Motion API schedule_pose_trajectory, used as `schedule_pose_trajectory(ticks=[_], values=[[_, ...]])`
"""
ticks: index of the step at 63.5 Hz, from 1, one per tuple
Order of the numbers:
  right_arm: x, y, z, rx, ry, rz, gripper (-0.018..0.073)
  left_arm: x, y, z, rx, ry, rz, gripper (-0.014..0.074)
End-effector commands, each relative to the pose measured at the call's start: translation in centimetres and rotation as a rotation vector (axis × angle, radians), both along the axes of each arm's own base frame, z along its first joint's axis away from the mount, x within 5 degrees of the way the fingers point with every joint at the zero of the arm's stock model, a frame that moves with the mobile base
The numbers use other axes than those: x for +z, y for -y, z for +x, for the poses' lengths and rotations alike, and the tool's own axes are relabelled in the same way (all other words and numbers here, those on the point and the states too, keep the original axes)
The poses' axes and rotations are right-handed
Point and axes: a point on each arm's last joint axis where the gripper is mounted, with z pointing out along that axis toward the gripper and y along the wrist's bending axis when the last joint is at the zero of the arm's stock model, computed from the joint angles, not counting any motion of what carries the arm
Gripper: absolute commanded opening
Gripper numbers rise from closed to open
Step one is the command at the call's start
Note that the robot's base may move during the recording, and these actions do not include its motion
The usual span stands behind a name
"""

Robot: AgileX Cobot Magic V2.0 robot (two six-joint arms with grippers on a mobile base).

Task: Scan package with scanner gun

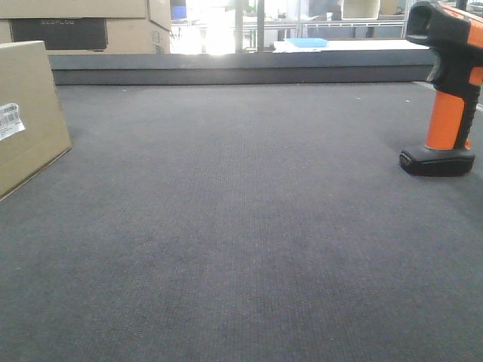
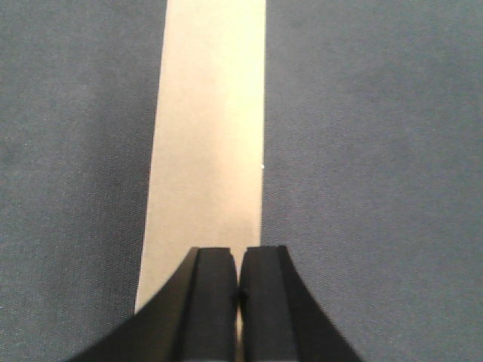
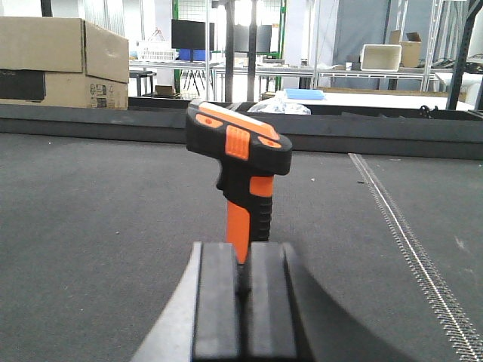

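With right gripper (image 3: 241, 255) pinched shut and empty, facing the scanner gun (image 3: 241, 154) straight ahead, upright on the bench (image 1: 241, 249), handle vertical; with left gripper (image 2: 239, 262) likewise closed, poised over the narrow top edge of the package (image 2: 211, 113), long axis running away.

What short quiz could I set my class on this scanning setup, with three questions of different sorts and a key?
1. True or false: the scanner gun lies flat on its side.
2. Multiple choice: the white barcode label sits on A) the package; B) the scanner gun; C) both.
3. Fill in: the jaws of the left gripper and the right gripper are both ____.

Key: 1 false, it stands upright on its black foot. 2 A. 3 shut.
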Motion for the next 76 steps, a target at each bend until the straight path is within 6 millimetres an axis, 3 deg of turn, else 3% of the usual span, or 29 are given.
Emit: schedule_pose_trajectory(ticks=[1, 9, 15, 45, 52, 66, 76], values=[[0.2, 0.0, -0.1, 0.003, 0.024, 0.0, -0.0162, 0.0, -0.3, 0.4, 0.007, 0.008, 0.013, 0.0221], [0.2, 0.0, -0.1, 0.003, 0.024, 0.0, -0.0162, -0.7, -0.5, 1.0, 0.008, -0.018, 0.047, 0.0489], [0.2, 0.0, -0.1, 0.003, 0.024, 0.0, -0.0162, -1.4, -0.7, 1.6, 0.008, -0.041, 0.071, 0.061], [0.2, 0.0, -0.1, 0.003, 0.024, 0.0, -0.0162, -6.6, -0.8, 4.2, 0.004, -0.252, 0.065, 0.0598], [0.2, 0.0, -0.1, 0.003, 0.024, 0.0, -0.0162, -6.6, -0.7, 4.2, 0.004, -0.257, 0.06, 0.0496], [0.2, 0.0, -0.1, 0.003, 0.024, 0.0, -0.0162, -6.6, -0.7, 4.2, 0.004, -0.253, 0.06, -0.0117], [0.2, 0.0, -0.1, 0.003, 0.024, 0.0, -0.0162, -5.7, -0.5, 4.3, 0.016, -0.228, 0.031, -0.0111]])
